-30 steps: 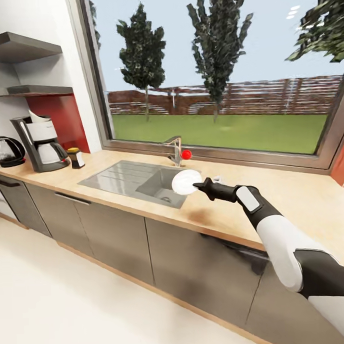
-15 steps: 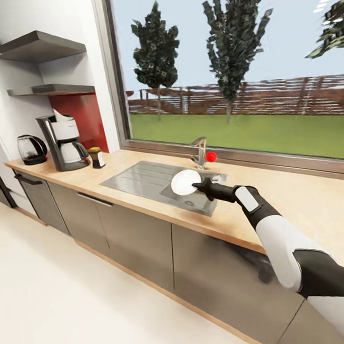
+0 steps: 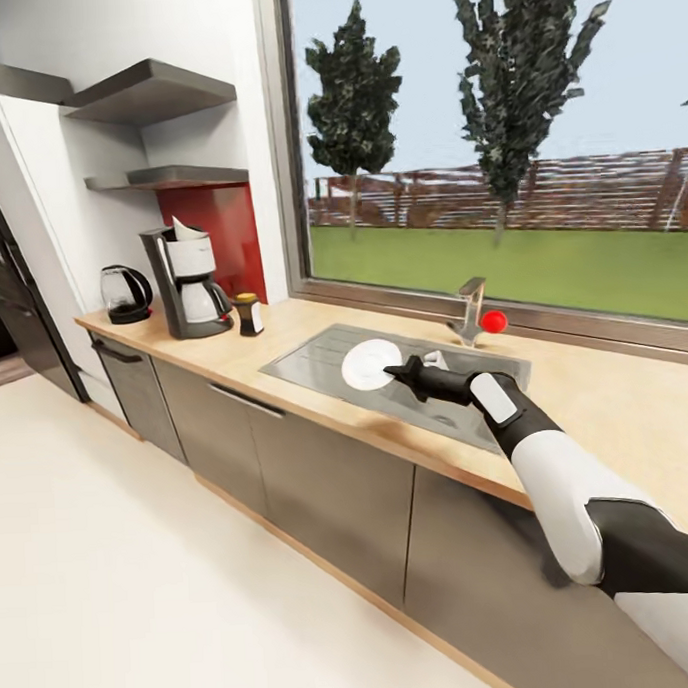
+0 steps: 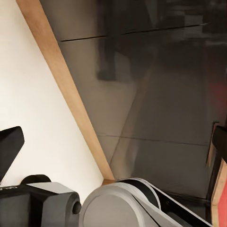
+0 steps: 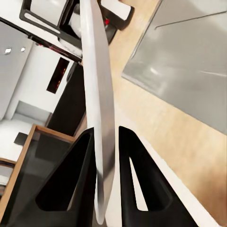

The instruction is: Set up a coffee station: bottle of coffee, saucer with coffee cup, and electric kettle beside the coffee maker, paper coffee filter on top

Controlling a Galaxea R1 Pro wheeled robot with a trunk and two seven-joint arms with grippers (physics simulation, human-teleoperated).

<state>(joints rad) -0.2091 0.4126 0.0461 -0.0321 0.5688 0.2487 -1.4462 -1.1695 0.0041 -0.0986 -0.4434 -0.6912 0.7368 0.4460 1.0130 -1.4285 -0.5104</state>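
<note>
From the head camera, the right gripper holds the saucer by its rim, on edge, above the sink set into the countertop. Well off along the counter stands the coffee maker, with the paper coffee filter poking out of its top, the bottle of coffee just beside it and the electric kettle on its far side. So the saucer step is in hand, I'd say.

The left wrist camera looks at cabinet fronts and pale floor; I cannot tell how that claw stands.

The right wrist camera shows both fingers pinching the saucer edge-on (a thin grip). Next it wants carrying over and laying flat near the machine.
</note>
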